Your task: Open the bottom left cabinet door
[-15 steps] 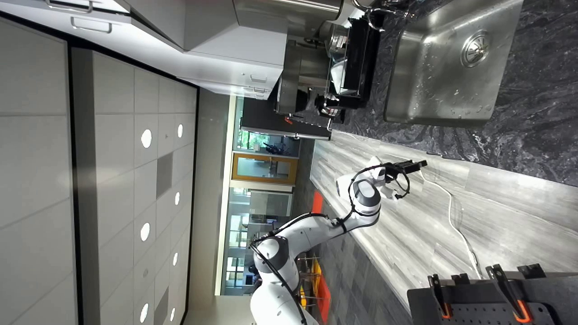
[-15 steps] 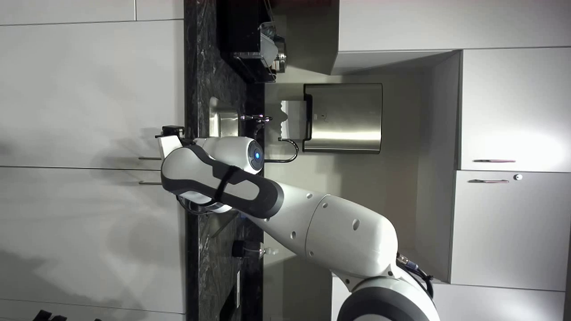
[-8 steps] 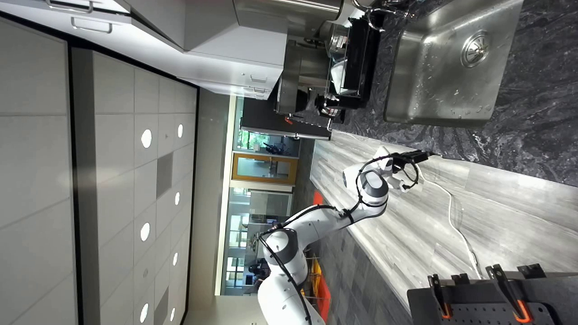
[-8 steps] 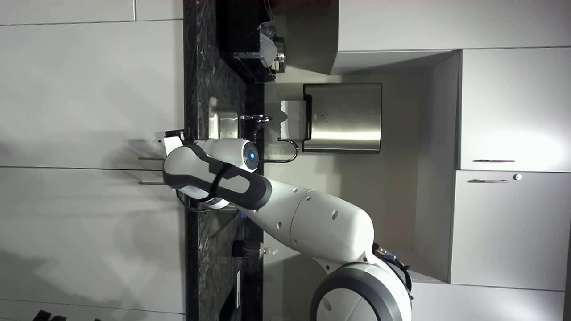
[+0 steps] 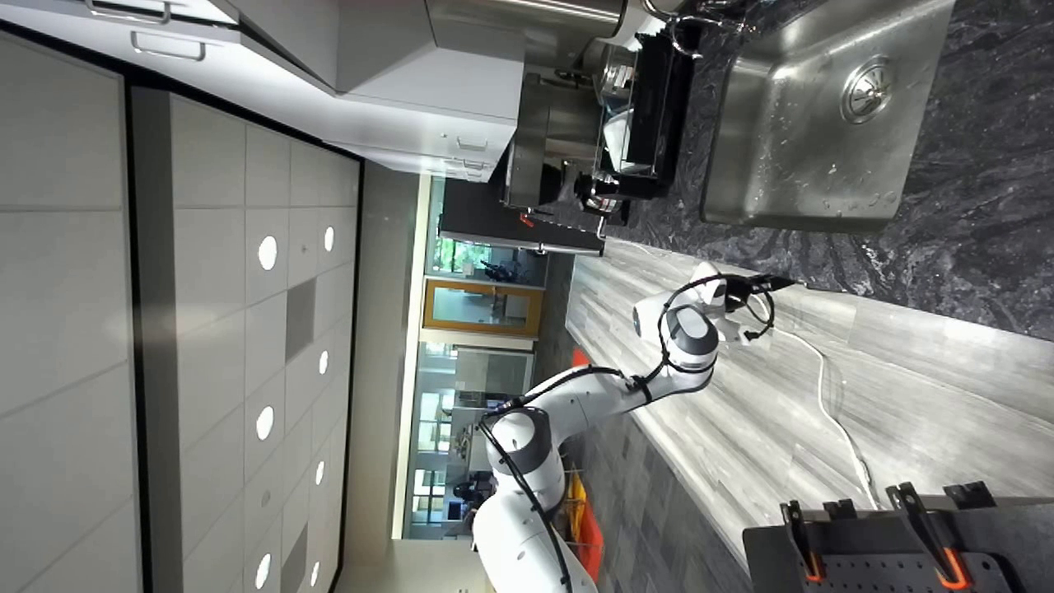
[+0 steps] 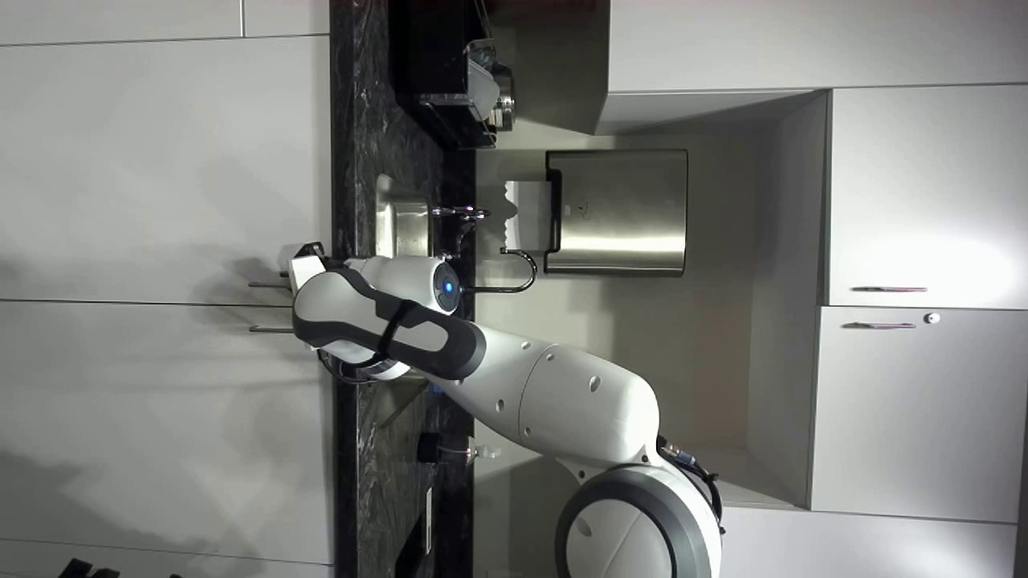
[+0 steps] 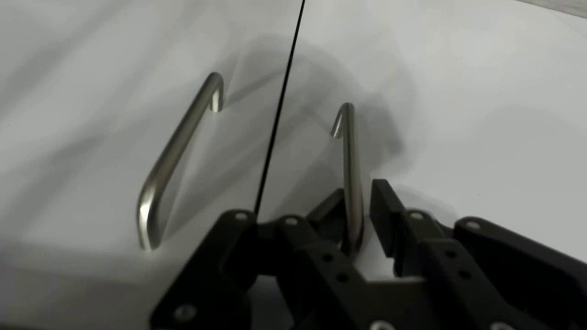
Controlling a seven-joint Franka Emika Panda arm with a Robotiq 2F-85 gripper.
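The bottom left cabinet door (image 6: 161,160) is a pale grey-white panel below the counter; it sits flush beside its neighbour, with a thin dark seam between them. In the wrist view this door (image 7: 481,137) fills the right side. Its slim metal bar handle (image 7: 351,160) passes between the fingers of my gripper (image 7: 360,204). The handle lies close to the left finger; whether they touch I cannot tell. A narrow gap separates it from the right finger (image 7: 383,215). In both exterior views the gripper is just in front of the cabinets, and its fingers are partly hidden in an exterior view (image 6: 309,250).
The neighbouring door (image 6: 161,425) has a matching handle (image 7: 174,160) close by the seam. A dark stone counter (image 6: 345,160) runs above the doors, with a steel sink (image 5: 807,115) and a black dish rack (image 6: 426,72). A white cable (image 5: 848,445) lies across the floor.
The arm has moved closer to the cabinet front, and the gripper has shifted toward the left door's handle. Its fingers have drawn nearer to each other.
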